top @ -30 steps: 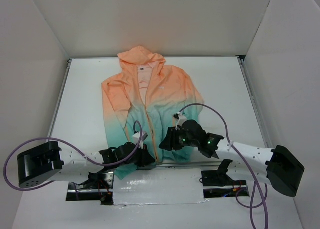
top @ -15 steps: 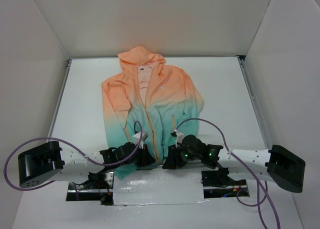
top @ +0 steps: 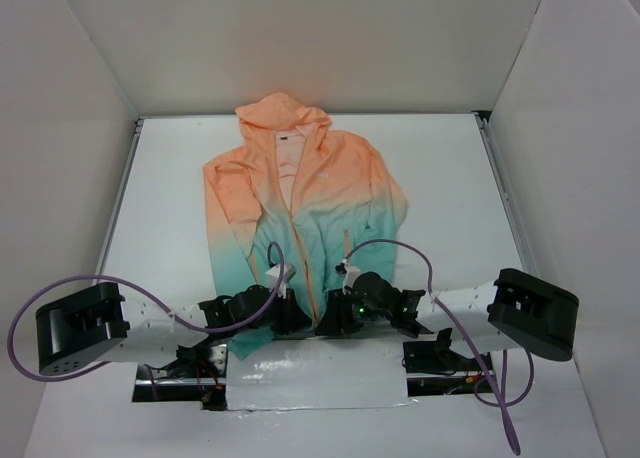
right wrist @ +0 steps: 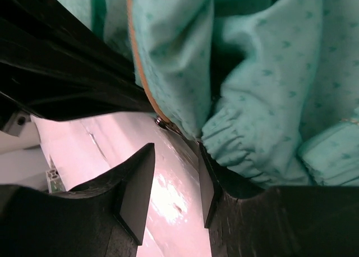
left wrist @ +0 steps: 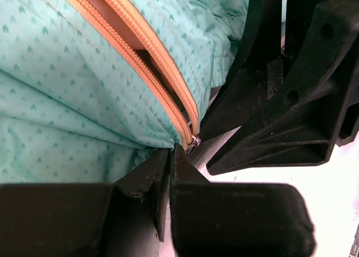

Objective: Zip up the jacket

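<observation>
Here the left gripper [left wrist: 170, 153] pinched the jacket [top: 300, 193]; the right gripper [right wrist: 174, 156] gaped near the slider [right wrist: 163, 122]. It might catch cloth instead.

Overhead cam; wrist cams close, sharing jacket [left wrist: 67, 72] hem.

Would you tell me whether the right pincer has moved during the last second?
Yes: the right pincer has dropped toward the jacket hem, nearer the table front edge.
</observation>
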`<control>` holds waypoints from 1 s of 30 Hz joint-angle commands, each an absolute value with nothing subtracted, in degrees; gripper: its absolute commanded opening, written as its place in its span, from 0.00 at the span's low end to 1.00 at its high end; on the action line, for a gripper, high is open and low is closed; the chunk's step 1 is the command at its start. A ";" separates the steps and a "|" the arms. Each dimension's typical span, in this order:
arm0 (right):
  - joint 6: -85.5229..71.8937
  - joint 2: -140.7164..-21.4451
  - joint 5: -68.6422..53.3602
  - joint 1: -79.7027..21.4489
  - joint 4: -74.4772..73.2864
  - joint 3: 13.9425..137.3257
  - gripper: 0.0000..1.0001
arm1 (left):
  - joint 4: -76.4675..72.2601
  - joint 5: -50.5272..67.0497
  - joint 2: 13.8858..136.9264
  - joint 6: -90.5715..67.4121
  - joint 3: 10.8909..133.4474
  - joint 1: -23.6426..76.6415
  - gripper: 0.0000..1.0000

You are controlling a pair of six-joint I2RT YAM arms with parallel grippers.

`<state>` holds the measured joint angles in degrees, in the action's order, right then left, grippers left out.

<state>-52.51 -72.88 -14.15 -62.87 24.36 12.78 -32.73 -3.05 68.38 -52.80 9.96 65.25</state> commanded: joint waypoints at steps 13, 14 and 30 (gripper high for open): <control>-55.90 -73.39 -9.93 -63.37 32.70 12.66 0.34 | -37.88 -0.53 70.40 -52.82 9.84 65.04 0.00; -55.90 -73.13 -9.76 -63.37 32.09 12.40 0.32 | -37.97 -0.53 70.31 -52.91 9.84 65.04 0.00; -57.65 -70.40 -9.93 -63.46 29.01 10.90 0.48 | -38.41 -0.79 70.22 -53.88 9.84 65.13 0.00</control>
